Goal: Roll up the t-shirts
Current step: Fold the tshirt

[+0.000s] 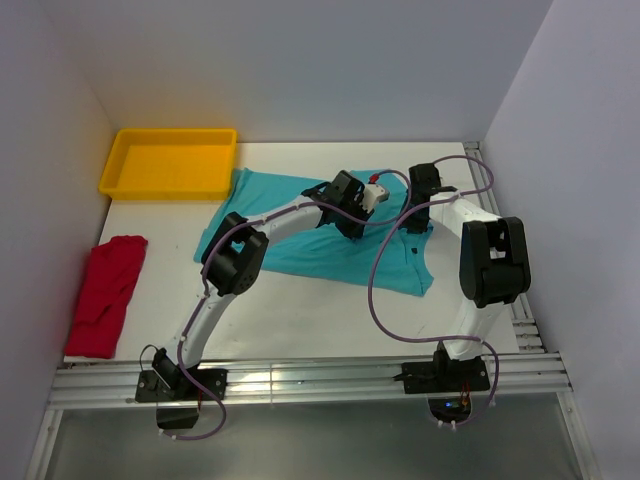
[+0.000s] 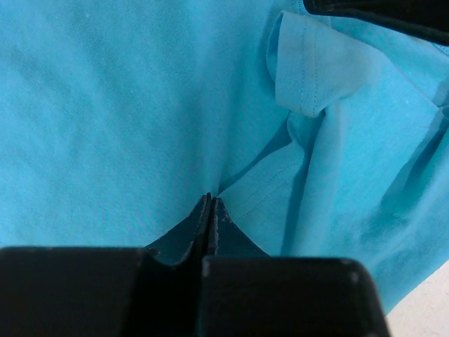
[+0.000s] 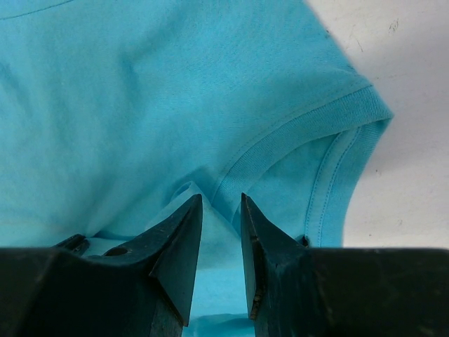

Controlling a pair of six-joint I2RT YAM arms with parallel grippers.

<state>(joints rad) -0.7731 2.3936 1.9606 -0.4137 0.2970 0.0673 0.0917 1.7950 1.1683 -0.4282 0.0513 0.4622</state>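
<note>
The teal t-shirt (image 1: 300,250) lies spread on the white worktop (image 1: 320,320), mid-table, with both arms reaching onto its far half. One corner of it touches the right wall of the yellow tray (image 1: 165,190), which sits at the far left. The red t-shirt (image 1: 105,290) lies bunched in a long heap at the left edge of the worktop, well apart from the teal one and nearer than the tray.

The left claw (image 2: 211,200) has its 2 fingers pressed together at the tips. Creases in the teal cloth run straight into that meeting point, so it is pinching a fold of the shirt. Just beyond it, up and to the right in the left wrist view, a hemmed flap (image 2: 302,70) of the same shirt is folded over on itself, with rumpled cloth beside it.

The right claw (image 3: 221,200) has its 2 fingers parted by a narrow gap, with teal cloth showing between them. It sits right at the ribbed neckband (image 3: 302,130), which curves past the fingertips. Bare worktop shows beyond the shirt's edge on the right of that view.
</note>
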